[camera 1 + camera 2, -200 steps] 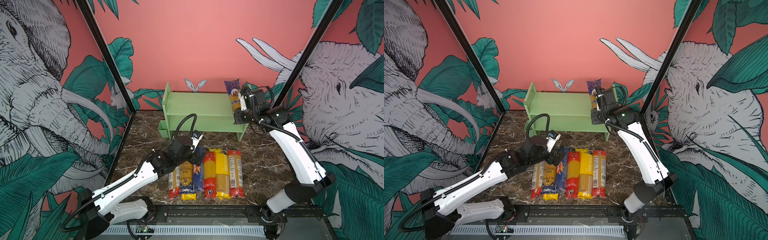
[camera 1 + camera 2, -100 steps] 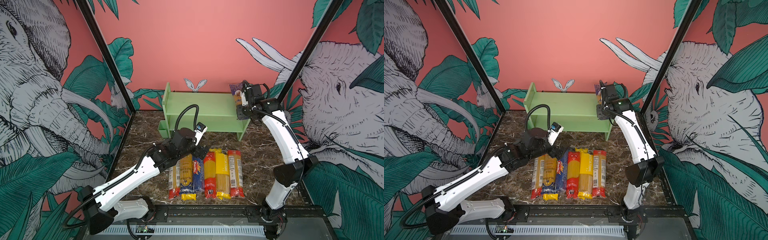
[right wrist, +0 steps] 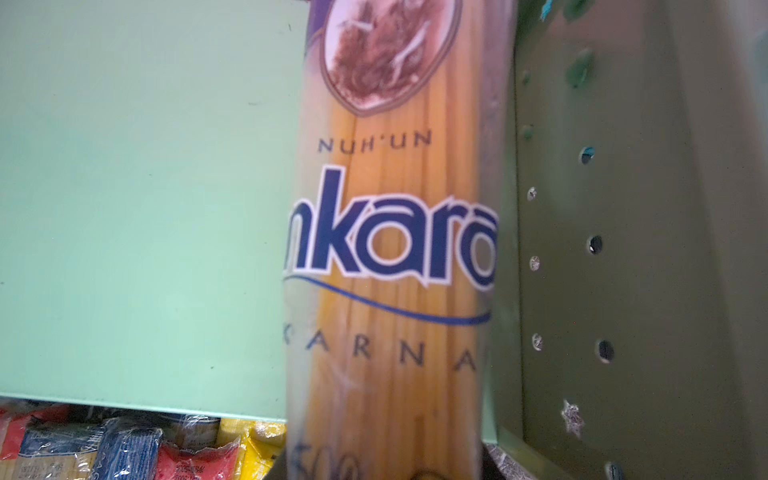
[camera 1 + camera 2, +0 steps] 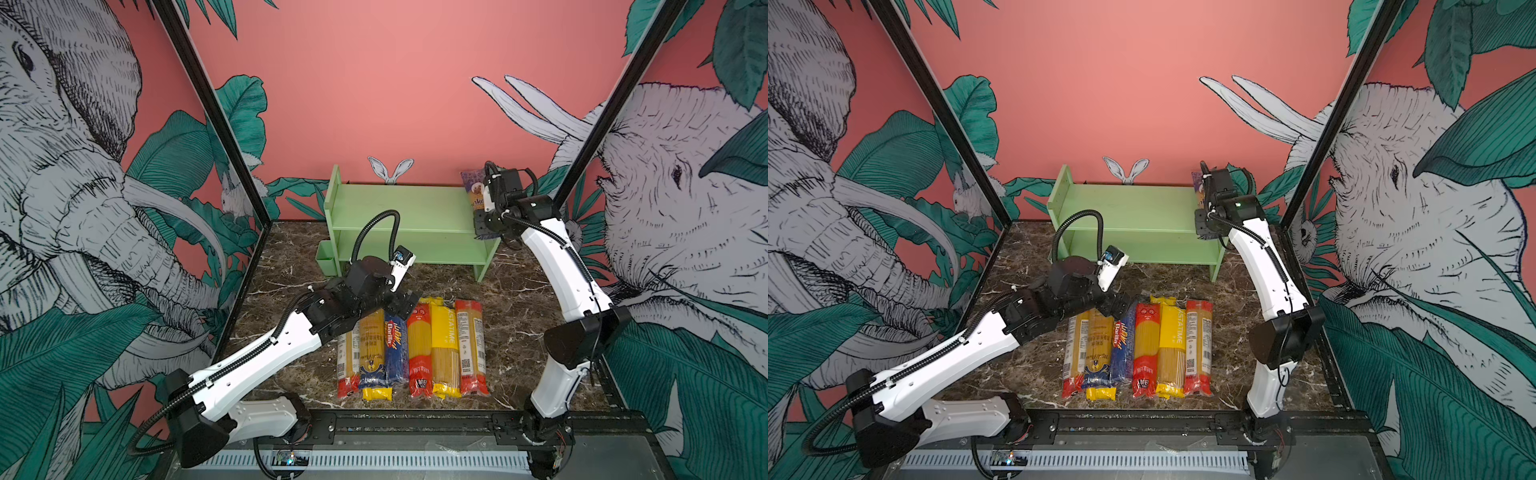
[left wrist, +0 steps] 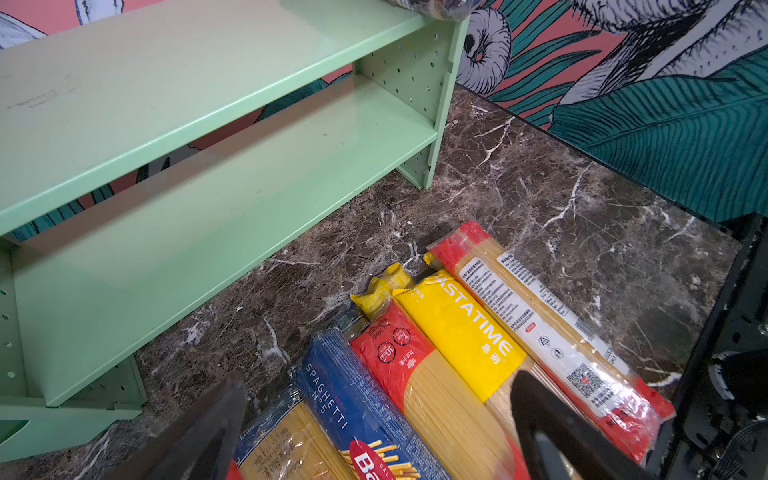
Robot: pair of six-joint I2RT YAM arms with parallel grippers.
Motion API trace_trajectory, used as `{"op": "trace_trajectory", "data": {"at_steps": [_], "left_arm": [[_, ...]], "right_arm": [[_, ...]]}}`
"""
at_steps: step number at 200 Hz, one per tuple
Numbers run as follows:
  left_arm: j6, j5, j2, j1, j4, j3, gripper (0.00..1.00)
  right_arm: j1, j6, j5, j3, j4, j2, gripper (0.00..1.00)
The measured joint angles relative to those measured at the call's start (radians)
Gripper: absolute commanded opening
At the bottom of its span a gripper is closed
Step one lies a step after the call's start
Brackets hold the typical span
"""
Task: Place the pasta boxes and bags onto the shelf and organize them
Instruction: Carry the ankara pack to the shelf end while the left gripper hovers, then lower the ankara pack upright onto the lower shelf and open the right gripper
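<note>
Pointing rearward, perhaps tilted: spaghetti pack (image 4: 471,188)

— Where is the left pincer (image 4: 401,306)?
— Over the far ends of the row of packs (image 4: 411,345), which lie side by side on the counter (image 4: 519,316). The Barilla pack (image 5: 353,399) is right below it, and the Pastatime pack (image 5: 461,328) is further right, one pack between.
— And the shelf (image 4: 407,208)?
— Beyond that pincer, at the back, with its cup (image 4: 325,259) on the left end.
— The right pincer (image 4: 484,226)?
— At the top tier's front edge, right end. The Ankara pack (image 3: 395,249) runs back from its jaws over that tier, just beside the side panel (image 3: 623,249).
</note>
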Motion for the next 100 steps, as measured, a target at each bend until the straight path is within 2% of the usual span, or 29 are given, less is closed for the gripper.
{"op": "trace_trajectory", "data": {"at_steps": [32,58,76,100], "left_arm": [[0.000,-0.002,-0.010,0.000,0.000,-0.011,0.99],[0.000,-0.005,-0.017,0.000,0.000,-0.014,0.99],[0.000,-0.005,-0.018,0.000,0.000,-0.014,0.99],[0.000,-0.007,-0.018,0.000,0.000,-0.019,0.99]], "right_arm": [[-0.008,0.008,0.001,0.000,0.023,0.002,0.51],[-0.016,0.011,0.008,0.000,0.052,0.002,0.55],[-0.021,0.013,0.011,0.000,0.068,0.002,0.55],[-0.021,0.014,0.012,0.000,0.078,0.002,0.46]]}}
